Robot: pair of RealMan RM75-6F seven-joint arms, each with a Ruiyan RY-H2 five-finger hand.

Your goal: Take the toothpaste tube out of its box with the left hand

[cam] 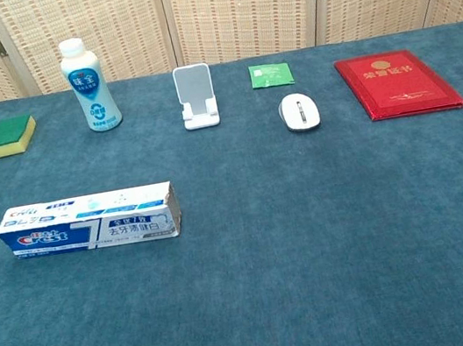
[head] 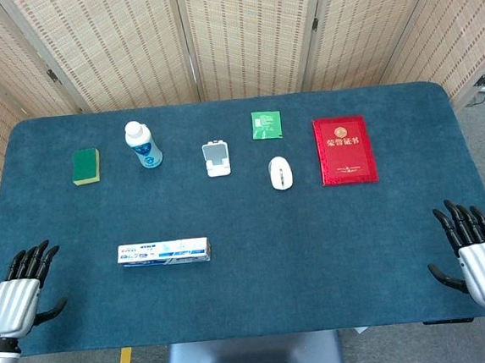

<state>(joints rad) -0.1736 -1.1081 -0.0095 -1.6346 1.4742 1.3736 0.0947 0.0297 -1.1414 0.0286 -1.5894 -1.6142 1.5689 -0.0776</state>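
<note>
Our left hand (head: 19, 296) rests at the near left corner of the table (head: 260, 290), fingers apart and holding nothing. The toothpaste box (head: 164, 253) lies flat on its long side ahead and to the right of it, well apart from the hand. We cannot see the tube, and both ends of the box look closed, so we judge the task not yet begun. The main risk is that a light box on cloth will slide or spin when we push at an end flap, since nothing braces it. Squeezing it too hard could crush the card and jam the tube inside. Further back, the sponge (head: 86, 166), bottle (head: 143, 145), phone stand (head: 216, 159), green packet (head: 265, 123), mouse (head: 281, 173) and red booklet (head: 344, 150) stand clear of the reach. Our right hand (head: 480, 256) waits at the near right corner, fingers spread, empty.
</note>
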